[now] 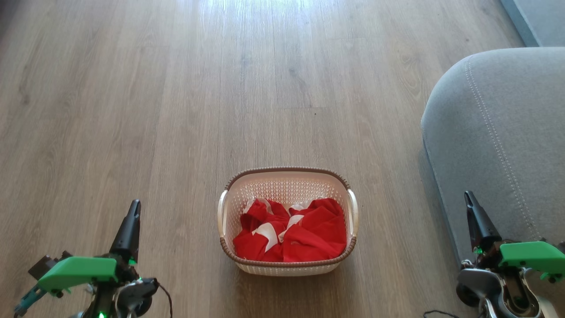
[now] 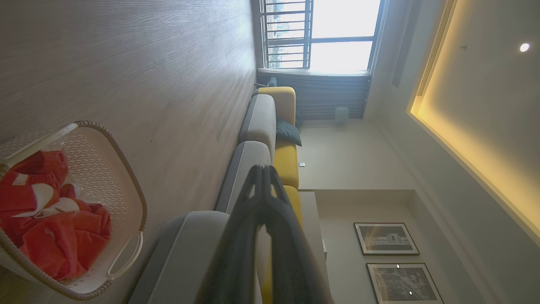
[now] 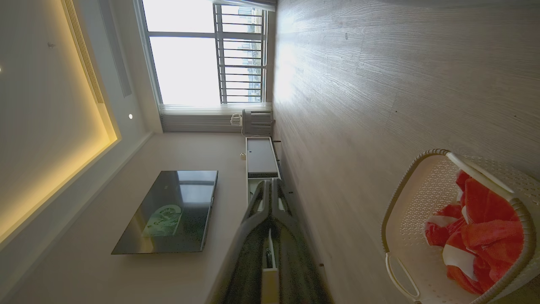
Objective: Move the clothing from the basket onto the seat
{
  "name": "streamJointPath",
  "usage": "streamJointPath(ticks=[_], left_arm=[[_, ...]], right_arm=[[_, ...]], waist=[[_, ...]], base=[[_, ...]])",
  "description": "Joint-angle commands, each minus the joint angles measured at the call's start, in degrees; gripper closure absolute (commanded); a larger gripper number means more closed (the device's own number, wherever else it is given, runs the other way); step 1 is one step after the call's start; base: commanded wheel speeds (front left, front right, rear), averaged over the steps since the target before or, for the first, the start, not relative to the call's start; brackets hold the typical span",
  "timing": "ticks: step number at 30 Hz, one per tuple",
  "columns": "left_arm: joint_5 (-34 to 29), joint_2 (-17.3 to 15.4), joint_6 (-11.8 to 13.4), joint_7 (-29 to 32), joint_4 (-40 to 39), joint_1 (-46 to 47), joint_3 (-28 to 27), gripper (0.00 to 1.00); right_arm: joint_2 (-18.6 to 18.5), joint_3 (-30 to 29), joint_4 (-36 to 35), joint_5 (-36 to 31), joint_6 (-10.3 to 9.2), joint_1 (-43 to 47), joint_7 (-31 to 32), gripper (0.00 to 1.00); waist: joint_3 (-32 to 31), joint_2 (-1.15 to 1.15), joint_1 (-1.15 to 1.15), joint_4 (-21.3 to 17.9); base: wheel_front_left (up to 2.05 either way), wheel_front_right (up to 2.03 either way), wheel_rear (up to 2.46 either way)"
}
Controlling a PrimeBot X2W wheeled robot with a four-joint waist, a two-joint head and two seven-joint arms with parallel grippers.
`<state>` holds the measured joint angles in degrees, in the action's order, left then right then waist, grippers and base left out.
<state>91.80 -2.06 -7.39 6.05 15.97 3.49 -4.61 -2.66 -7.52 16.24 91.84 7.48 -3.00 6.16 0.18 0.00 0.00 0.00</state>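
Note:
The red clothing (image 1: 293, 232) with white patches lies heaped in the cream basket (image 1: 287, 176), which stands on the wood floor at lower centre. The grey seat (image 1: 499, 132) fills the right edge, a little right of the basket. My left gripper (image 1: 134, 205) is shut and empty at lower left, well left of the basket. My right gripper (image 1: 468, 196) is shut and empty at lower right, in front of the seat's side. The left wrist view has the basket (image 2: 126, 169) and clothing (image 2: 55, 228) beside its shut gripper (image 2: 263, 169). The right wrist view has the basket (image 3: 400, 194), clothing (image 3: 485, 236) and shut gripper (image 3: 270, 183).
Wood floor (image 1: 220, 88) stretches ahead and to the left. A long grey and yellow sofa (image 2: 261, 122) runs toward a barred window (image 2: 320, 33). A wall television (image 3: 173, 211) and a low cabinet (image 3: 259, 156) stand on the opposite side of the room.

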Motion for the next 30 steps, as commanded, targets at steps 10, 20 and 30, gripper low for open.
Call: streamJointPath(ticks=[10,20,30], left_arm=[[0.4,-0.8,-0.1,0.4,-1.9,2.7,-1.9,1.00],[0.4,-0.8,-0.1,0.4,-1.9,2.7,-1.9,1.00],[0.4,-0.8,-0.1,0.4,-1.9,2.7,-1.9,1.00]], right_arm=[[-0.2,1.0,-2.2,0.3,0.01,-3.2,0.3,1.00],[-0.2,1.0,-2.2,0.3,0.01,-3.2,0.3,1.00],[-0.2,1.0,-2.2,0.3,0.01,-3.2,0.3,1.00]], waist=[[0.0,0.00,0.00,0.0],[0.0,0.00,0.00,0.0],[0.0,0.00,0.00,0.0]], base=[[0.00,0.00,0.00],[0.00,0.00,0.00],[0.00,0.00,0.00]])
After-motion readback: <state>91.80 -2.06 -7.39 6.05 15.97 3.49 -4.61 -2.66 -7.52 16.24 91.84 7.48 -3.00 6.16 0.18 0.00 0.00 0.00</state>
